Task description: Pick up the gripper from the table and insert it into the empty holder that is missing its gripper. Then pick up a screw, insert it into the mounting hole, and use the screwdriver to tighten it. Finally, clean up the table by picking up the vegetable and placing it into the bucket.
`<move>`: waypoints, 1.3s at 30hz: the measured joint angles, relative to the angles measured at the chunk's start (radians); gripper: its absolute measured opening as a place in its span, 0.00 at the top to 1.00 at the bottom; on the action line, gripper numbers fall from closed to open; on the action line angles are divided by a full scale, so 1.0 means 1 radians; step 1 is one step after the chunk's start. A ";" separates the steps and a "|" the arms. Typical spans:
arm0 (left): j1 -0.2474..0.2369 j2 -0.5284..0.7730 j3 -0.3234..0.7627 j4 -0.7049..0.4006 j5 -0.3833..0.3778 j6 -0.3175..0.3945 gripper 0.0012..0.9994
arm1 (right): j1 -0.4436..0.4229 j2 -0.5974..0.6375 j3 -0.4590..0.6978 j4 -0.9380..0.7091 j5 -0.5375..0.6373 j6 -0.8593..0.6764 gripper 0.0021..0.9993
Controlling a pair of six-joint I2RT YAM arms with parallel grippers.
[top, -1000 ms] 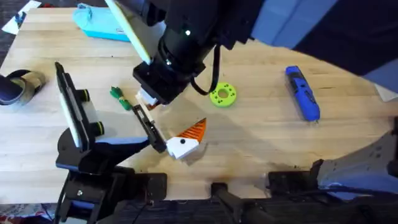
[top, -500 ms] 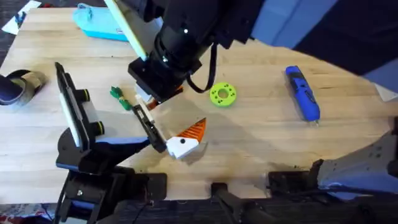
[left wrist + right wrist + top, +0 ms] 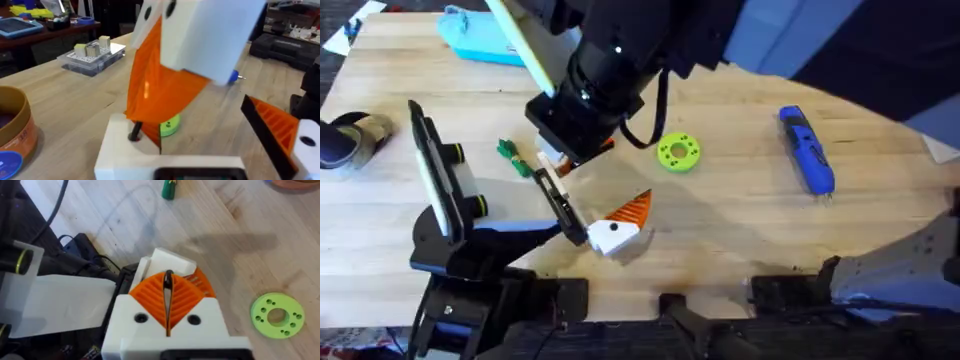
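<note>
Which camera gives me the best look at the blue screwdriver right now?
Overhead: the screwdriver lies in full view on the table, right of the green disc. The left wrist view catches just a blue bit of it behind the white piece.

On the desk (image 3: 740, 210), the screwdriver (image 3: 806, 149) lies well right of a green disc (image 3: 678, 152); the vegetable (image 3: 512, 156) lies left.

Open table (image 3: 740, 215) right of the right gripper (image 3: 560, 165) as far as the green disc (image 3: 678, 152); more beyond it to the screwdriver (image 3: 807, 150). Left blocked: vegetable (image 3: 512, 157) close, holder (image 3: 560, 205) just below.
</note>
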 joint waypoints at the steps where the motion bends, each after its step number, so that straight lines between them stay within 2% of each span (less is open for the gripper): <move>1: 0.000 0.000 0.000 0.000 0.000 0.000 0.01 | 0.000 0.000 0.000 0.000 0.000 -0.004 1.00; 39: 0.000 0.000 0.000 -0.004 0.000 -0.003 0.01 | 0.014 0.010 0.000 0.003 0.070 -0.034 1.00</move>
